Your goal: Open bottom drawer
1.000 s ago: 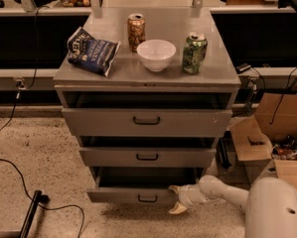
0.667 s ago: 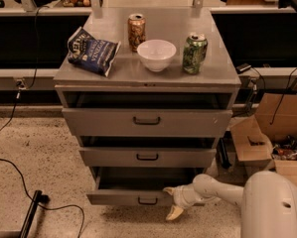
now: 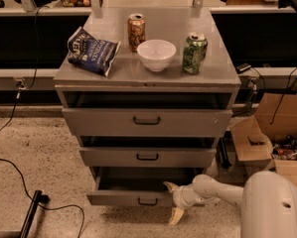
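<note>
At the foot of the cabinet (image 3: 138,67), at 6 o'clock from the mid-height drawer (image 3: 113,157), sits the bottom drawer (image 3: 115,199). Its slim front already stands proud of the two above, with a dark gap showing behind it, so your pull is over and the opening looks done. Its long axis runs 9 to 3 o'clock and its face points toward 6 o'clock, straight out at the camera. The small bar handle (image 3: 148,201) lies centred on the front, untouched. At 3 o'clock from that handle, the gripper (image 3: 172,201) sits at the right end of the front. Its fingers (image 3: 169,186) are spread wide, one above the top edge and one below the panel, clamping nothing. Further toward 3 o'clock, the arm (image 3: 212,188) reaches in low. Your next move likely calls for a steady retreat of the open gripper toward 3 o'clock, clear of the drawer.
</note>
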`<state>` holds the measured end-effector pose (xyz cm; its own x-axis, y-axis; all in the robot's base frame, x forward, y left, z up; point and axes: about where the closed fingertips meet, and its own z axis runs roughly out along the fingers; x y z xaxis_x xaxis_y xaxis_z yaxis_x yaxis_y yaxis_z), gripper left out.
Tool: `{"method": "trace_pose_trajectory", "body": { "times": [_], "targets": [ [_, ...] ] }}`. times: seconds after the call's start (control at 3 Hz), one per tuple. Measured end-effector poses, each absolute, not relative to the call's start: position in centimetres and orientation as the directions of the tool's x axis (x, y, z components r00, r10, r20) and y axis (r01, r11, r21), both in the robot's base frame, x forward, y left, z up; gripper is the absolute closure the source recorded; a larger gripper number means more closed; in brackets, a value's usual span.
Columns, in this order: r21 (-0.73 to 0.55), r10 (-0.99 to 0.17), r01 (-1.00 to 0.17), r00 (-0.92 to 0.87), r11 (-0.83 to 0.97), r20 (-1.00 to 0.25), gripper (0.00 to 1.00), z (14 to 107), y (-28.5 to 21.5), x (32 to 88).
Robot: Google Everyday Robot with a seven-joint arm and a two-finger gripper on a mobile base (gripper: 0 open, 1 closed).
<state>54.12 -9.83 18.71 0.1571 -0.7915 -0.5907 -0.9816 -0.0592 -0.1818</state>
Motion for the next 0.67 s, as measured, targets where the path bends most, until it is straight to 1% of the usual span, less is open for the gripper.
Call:
{"method": "trace_pose_trajectory", "body": {
  "times": [0.67],
  "targets": [
    [-0.161, -0.829, -0.987, 0.074, 0.020, -0.554, 0.01, 19.0, -12.2, 53.9]
  ]
}}
